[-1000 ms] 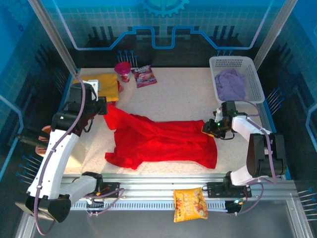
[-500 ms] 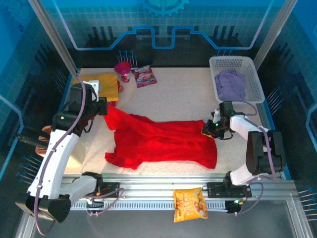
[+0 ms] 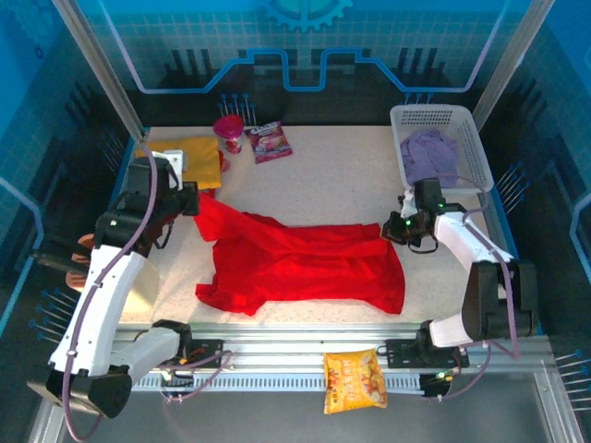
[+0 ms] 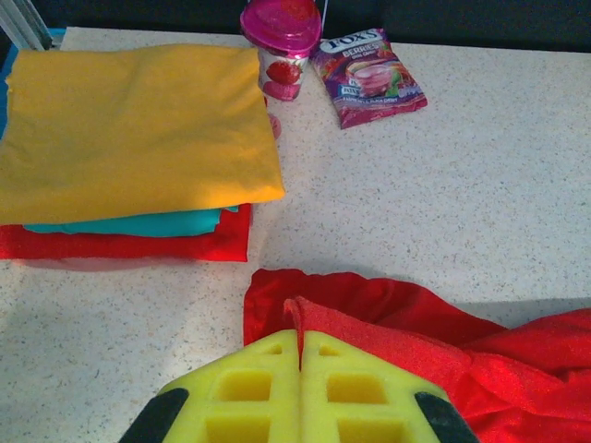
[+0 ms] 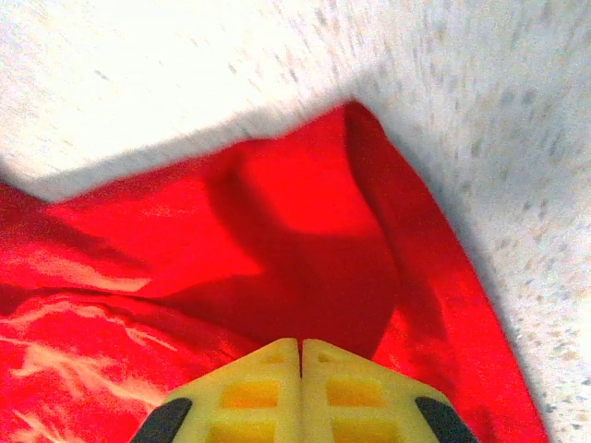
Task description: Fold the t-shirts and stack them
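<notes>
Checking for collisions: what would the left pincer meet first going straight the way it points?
The red shirt the left pincer grips, bunched just ahead; past that bare table, then perhaps the pink cup, depth unclear.

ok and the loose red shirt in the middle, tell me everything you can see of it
The loose red shirt is plain, soft, bright red cloth, spread rumpled across the middle of the table, running left to right and not yet folded. The left gripper is shut on a pinched ridge at its far left corner, close to the folded stack. The right gripper is shut on its far right edge. The rest lies on the table in creases and folds.
</notes>
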Motion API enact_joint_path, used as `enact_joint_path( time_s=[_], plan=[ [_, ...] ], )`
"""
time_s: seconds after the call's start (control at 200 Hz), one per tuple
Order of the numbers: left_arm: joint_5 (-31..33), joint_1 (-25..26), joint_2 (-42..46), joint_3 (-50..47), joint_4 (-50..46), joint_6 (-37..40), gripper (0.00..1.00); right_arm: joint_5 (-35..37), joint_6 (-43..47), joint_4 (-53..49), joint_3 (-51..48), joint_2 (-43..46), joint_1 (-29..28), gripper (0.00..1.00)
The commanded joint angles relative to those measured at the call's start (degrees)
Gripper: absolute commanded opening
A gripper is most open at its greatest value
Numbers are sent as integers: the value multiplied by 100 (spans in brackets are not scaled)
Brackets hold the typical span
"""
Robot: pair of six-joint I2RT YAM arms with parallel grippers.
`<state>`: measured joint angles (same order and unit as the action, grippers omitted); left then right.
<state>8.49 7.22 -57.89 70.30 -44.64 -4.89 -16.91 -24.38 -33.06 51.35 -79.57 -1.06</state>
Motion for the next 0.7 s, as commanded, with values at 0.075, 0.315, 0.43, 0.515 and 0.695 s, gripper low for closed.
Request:
enact_joint_path(
  time_s=[0.075,0.315,0.43,0.515,0.695],
  plan=[
    [-179,-55,420,126,273,251,0,144,-7,238,321,1339,471,0],
    [-105,-61,648,382,1047,330,0,727,-135,270,791,1961,705,0],
    [-273,-57,197,569,1719,428,0,683,-325,715,975,1708,799,0],
    [-163,-65,-342,903,2039,612,0,790,-355,757,1390,1332,864,0],
    [-225,-105,-1308,1705,2764,929,0,866,-403,1203,2208,566,940,0]
  ],
)
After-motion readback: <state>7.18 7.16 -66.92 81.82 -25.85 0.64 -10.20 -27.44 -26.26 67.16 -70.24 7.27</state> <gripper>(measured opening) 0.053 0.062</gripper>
